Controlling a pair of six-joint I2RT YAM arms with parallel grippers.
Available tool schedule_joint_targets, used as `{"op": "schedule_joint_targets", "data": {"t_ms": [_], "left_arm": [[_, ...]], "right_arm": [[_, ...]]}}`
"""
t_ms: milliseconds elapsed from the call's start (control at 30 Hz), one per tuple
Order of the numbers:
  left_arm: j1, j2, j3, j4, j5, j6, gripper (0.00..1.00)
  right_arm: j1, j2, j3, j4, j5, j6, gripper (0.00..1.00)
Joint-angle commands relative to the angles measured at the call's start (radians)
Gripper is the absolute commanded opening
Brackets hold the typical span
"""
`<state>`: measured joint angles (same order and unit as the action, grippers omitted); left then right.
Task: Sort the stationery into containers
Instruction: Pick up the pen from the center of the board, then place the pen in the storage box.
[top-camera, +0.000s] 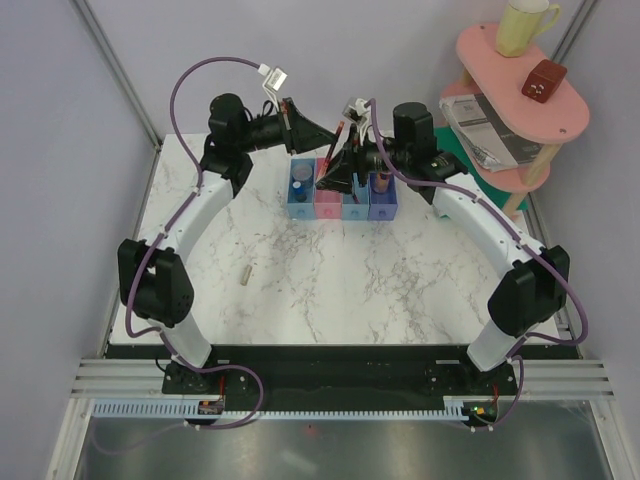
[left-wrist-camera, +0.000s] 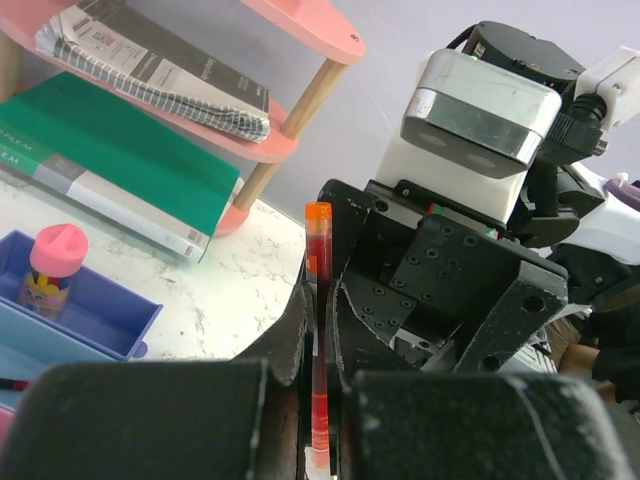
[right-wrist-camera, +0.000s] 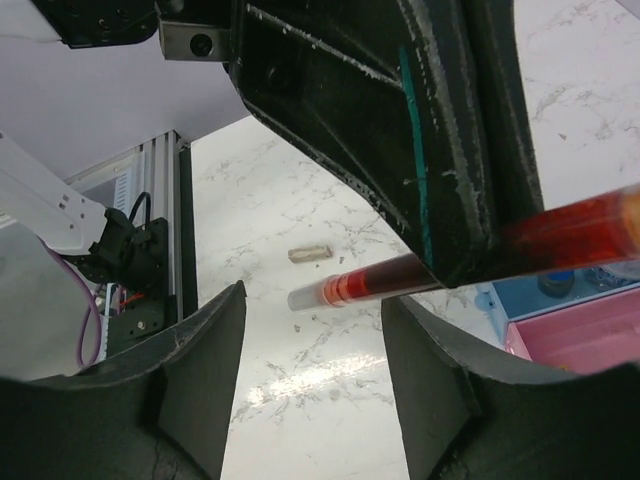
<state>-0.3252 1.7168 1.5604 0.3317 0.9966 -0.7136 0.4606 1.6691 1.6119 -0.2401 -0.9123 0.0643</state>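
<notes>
The thin red pen (left-wrist-camera: 318, 270) stands nearly upright high above the row of bins (top-camera: 328, 213). It is pinched between the fingers of my left gripper (left-wrist-camera: 318, 385), which is clamped shut on it. My right gripper (right-wrist-camera: 313, 298) meets the same pen from the other side, its fingers apart and straddling the clear tip without squeezing. I judge the pen to be between hands and not yet in any bin.

Inside the row, the brown tube with pink cap (top-camera: 381, 183) sits in the purple-blue bin (top-camera: 383, 213) at the right end. A small dark blue piece (top-camera: 300, 183) lies in the blue bin (top-camera: 299, 212) at the left end. The short grey-brown stick (top-camera: 246, 274) lies loose on the desk (top-camera: 400, 290), well to the near-left of the row, so it and the pen are left to sort.

From above, my grippers cover the row's two middle bins, and I cannot tell what those hold. I cannot find the other red pen for certain.
</notes>
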Motion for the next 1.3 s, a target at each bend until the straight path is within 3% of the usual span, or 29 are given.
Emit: {"op": "schedule_joint_targets", "data": {"t_ms": [0, 133, 233, 367, 433, 467, 500, 700, 833, 967, 1033, 1067, 1167, 1267], "left_arm": [[-0.017, 0.01, 0.043, 0.061, 0.028, -0.044, 0.02], [-0.02, 0.009, 0.029, 0.07, 0.036, -0.046, 0.02], [-0.018, 0.007, 0.023, 0.072, 0.037, -0.043, 0.02], [-0.02, 0.009, 0.026, 0.072, 0.048, -0.034, 0.03], [-0.02, 0.009, 0.029, 0.07, 0.054, -0.027, 0.22], [-0.02, 0.01, 0.03, 0.067, 0.056, -0.026, 0.29], [-0.018, 0.012, 0.033, 0.061, 0.054, -0.021, 0.42], [0.017, 0.017, 0.056, -0.055, 0.025, 0.106, 0.75], [0.075, 0.026, 0.067, -0.149, -0.006, 0.198, 0.82], [0.156, 0.018, 0.069, -0.254, -0.03, 0.308, 0.84], [0.201, 0.003, 0.064, -0.325, -0.067, 0.432, 0.84], [0.21, -0.003, 0.061, -0.45, -0.084, 0.491, 0.84], [0.219, -0.032, 0.032, -0.665, -0.26, 0.838, 0.84], [0.224, -0.075, -0.064, -0.767, -0.324, 0.972, 0.84]], "right_arm": [[0.006, 0.014, 0.054, 0.039, -0.03, 0.017, 0.61], [0.012, 0.03, 0.083, 0.041, -0.028, 0.023, 0.54], [0.015, 0.038, 0.103, 0.042, -0.017, 0.031, 0.41], [0.018, 0.035, 0.095, 0.039, -0.005, 0.029, 0.06], [0.018, 0.027, 0.083, 0.038, 0.007, 0.022, 0.0], [0.018, 0.024, 0.079, 0.039, 0.012, 0.019, 0.0], [0.018, 0.02, 0.071, 0.038, 0.015, 0.017, 0.0], [0.016, 0.012, 0.062, 0.018, 0.046, -0.011, 0.0], [0.018, 0.015, 0.056, 0.004, 0.072, -0.032, 0.0], [0.012, 0.026, 0.042, -0.022, 0.114, -0.057, 0.0], [0.004, 0.037, 0.039, -0.037, 0.139, -0.087, 0.0], [-0.008, 0.05, 0.04, -0.038, 0.153, -0.095, 0.0], [-0.039, 0.096, 0.054, -0.057, 0.211, -0.109, 0.0], [-0.06, 0.174, 0.117, -0.137, 0.275, -0.168, 0.0]]}}
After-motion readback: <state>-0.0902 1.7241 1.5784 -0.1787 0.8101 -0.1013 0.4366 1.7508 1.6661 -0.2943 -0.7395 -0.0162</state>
